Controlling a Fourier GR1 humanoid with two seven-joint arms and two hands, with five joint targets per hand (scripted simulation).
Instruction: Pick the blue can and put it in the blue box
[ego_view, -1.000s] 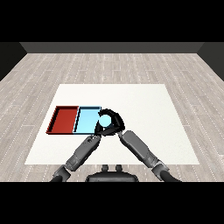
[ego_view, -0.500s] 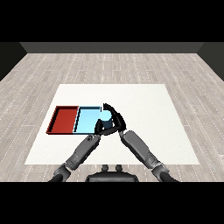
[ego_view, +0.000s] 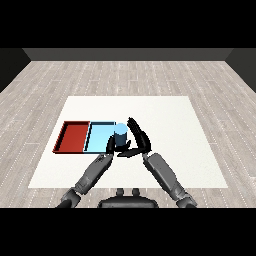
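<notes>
- Blue can (ego_view: 120, 134): upright, long axis vertical, top facing up. It stands at the right end of the blue tray (ego_view: 97, 136), apparently on or just beyond the right rim.
- Change: a second ago the can was held just right of the blue tray; it has since stayed at about the same spot.
- Right hand (ego_view: 139, 141): fingers have straightened and spread, lying just right of the can; judged released.
- Left hand (ego_view: 109, 145): at the blue tray's near right corner, beside the can's base; finger state cannot be told.
- Meaning: handover to the left hand looks essentially done; placing the can in the blue tray remains.
- Red tray (ego_view: 73, 136): touching the blue tray's left side, on the white desk (ego_view: 185, 150).
</notes>
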